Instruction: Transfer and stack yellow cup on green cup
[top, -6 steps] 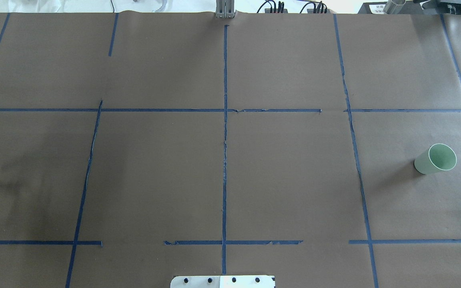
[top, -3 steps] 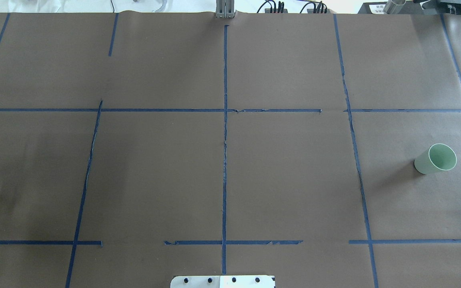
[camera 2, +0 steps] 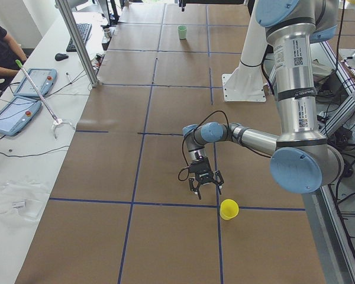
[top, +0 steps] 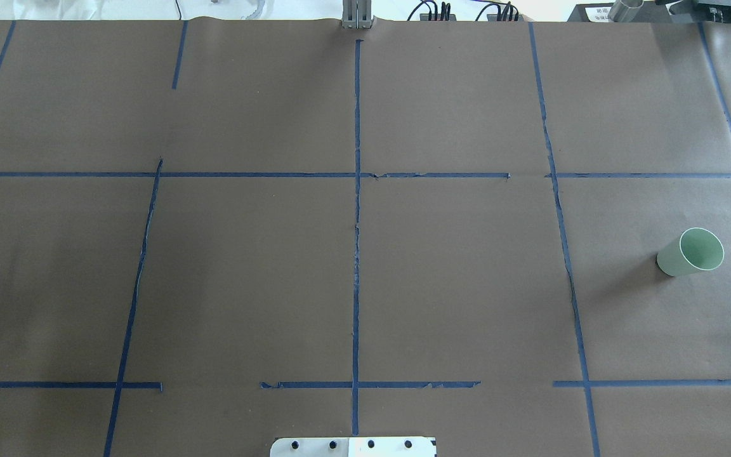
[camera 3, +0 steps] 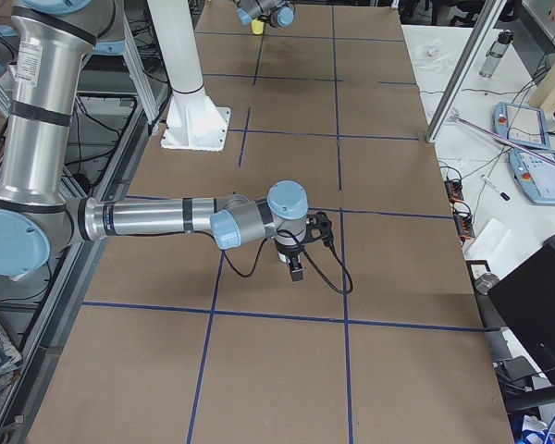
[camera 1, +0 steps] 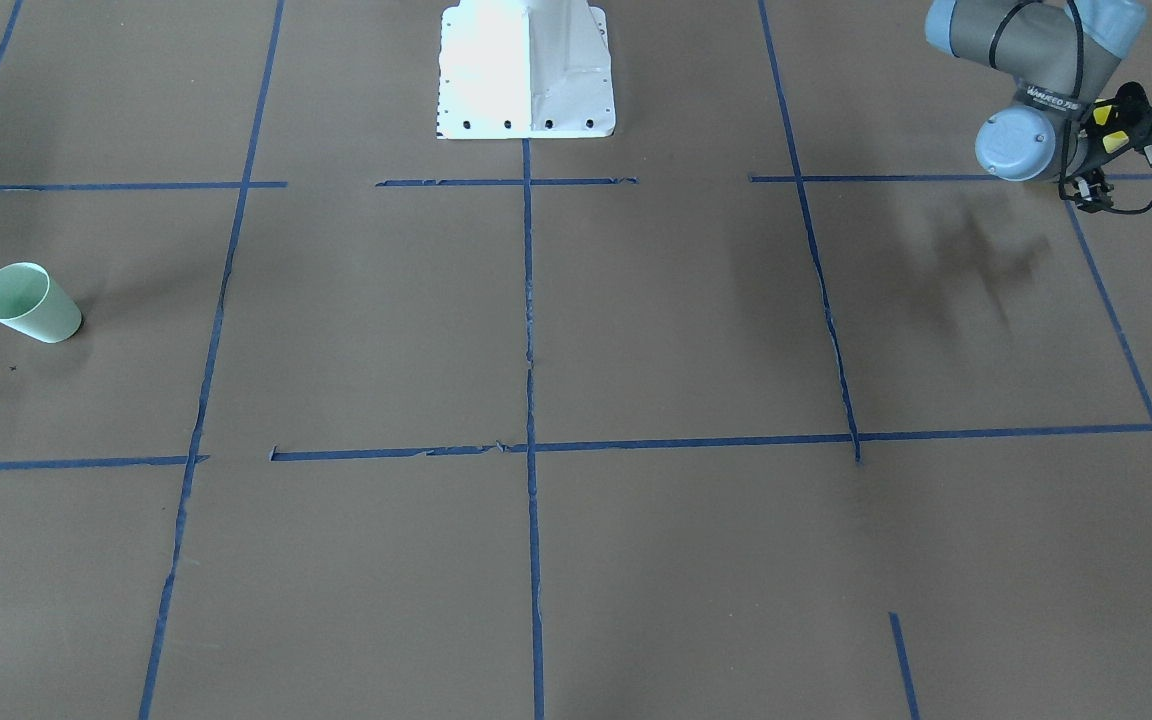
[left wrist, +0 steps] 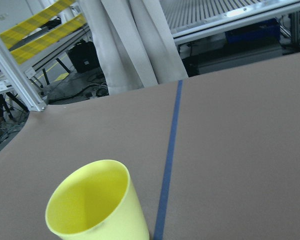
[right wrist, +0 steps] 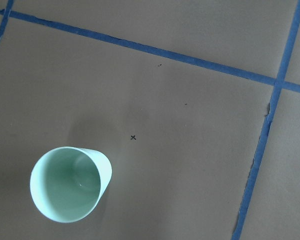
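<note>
The yellow cup [camera 2: 228, 209] stands upright on the brown paper near the table's left end, and it fills the lower left of the left wrist view [left wrist: 92, 205]. My left gripper [camera 2: 205, 188] hangs just beside it, a little above the table, fingers spread open and holding nothing; it also shows small in the front view [camera 1: 1091, 192]. The green cup [top: 692, 252] stands upright at the far right end [camera 1: 31, 303] and lies directly below the right wrist camera [right wrist: 70, 185]. My right gripper [camera 3: 296, 270] points down there; I cannot tell whether it is open or shut.
Blue tape lines [top: 356, 254] split the brown paper into squares. The white robot base [camera 1: 526, 70] stands at the middle of the near edge. A metal post [camera 2: 77, 41], tablets [camera 2: 18, 112], cables and a seated person lie along the operators' side.
A black part of the left gripper at the overhead view's left edge slid out of sight; now a grey-blue arm joint shows there. The green cup has not moved.
</note>
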